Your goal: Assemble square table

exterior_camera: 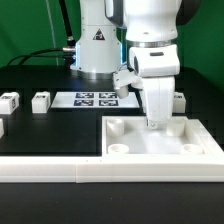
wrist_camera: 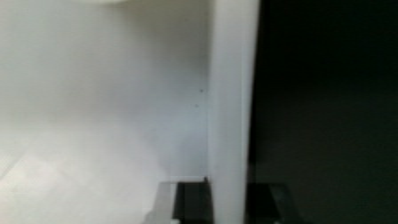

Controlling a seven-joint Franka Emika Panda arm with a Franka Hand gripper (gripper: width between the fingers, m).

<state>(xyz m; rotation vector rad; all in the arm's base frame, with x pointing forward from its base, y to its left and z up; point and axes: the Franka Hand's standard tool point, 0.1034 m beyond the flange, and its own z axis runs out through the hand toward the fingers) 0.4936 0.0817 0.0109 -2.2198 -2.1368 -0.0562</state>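
Observation:
The square table [exterior_camera: 150, 148], a white slab with a raised rim and round corner sockets, lies on the black board at the exterior view's right. My gripper [exterior_camera: 153, 121] reaches straight down onto the slab's far rim. In the wrist view the white rim [wrist_camera: 231, 90] runs between my two dark fingers [wrist_camera: 192, 203], which press on it from both sides; my gripper [wrist_camera: 231, 195] is shut on that rim. The slab's flat face [wrist_camera: 98, 110] fills one side of the wrist view and the black board [wrist_camera: 329, 100] the other. Small white tagged legs [exterior_camera: 40, 100] lie apart on the board.
The marker board [exterior_camera: 95, 99] lies behind the slab, near the arm's base. Another leg [exterior_camera: 10, 100] lies at the exterior view's far left and one [exterior_camera: 178, 99] just behind the slab. The long white rail [exterior_camera: 50, 167] borders the board's front.

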